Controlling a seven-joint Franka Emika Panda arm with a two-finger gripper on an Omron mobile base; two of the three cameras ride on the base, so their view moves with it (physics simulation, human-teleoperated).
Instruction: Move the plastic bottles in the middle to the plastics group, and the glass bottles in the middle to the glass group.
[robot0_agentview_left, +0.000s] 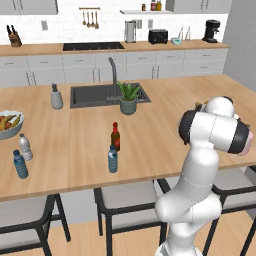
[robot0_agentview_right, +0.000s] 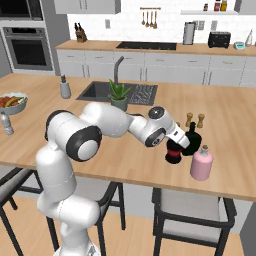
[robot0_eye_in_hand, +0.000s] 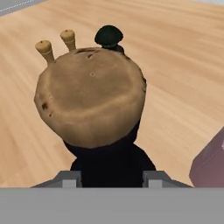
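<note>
In the hand view the pincer (robot0_eye_in_hand: 112, 177) sits at six o'clock, its two tips clamped on the dark neck of the tall black bottle (robot0_eye_in_hand: 94, 105), whose brown cork top lies just above them. The right base view shows that bottle's red-labelled base (robot0_agentview_right: 173, 149) on the bench (robot0_agentview_right: 235, 130), just beside the squat black bottle (robot0_agentview_right: 191, 142) at its three o'clock. The pink bottle (robot0_agentview_right: 201, 163) stands near, at four o'clock. The two wooden shakers (robot0_agentview_right: 194, 120) stand beyond, at about one o'clock.

In the left base view the blue water bottle (robot0_agentview_left: 113, 159) stands mid-bench, well apart from the arm, with the brown bottle (robot0_agentview_left: 115, 136) close at its twelve o'clock. Far at nine o'clock stand the pale water bottle (robot0_agentview_left: 25, 147) and the blue group bottle (robot0_agentview_left: 20, 164).
</note>
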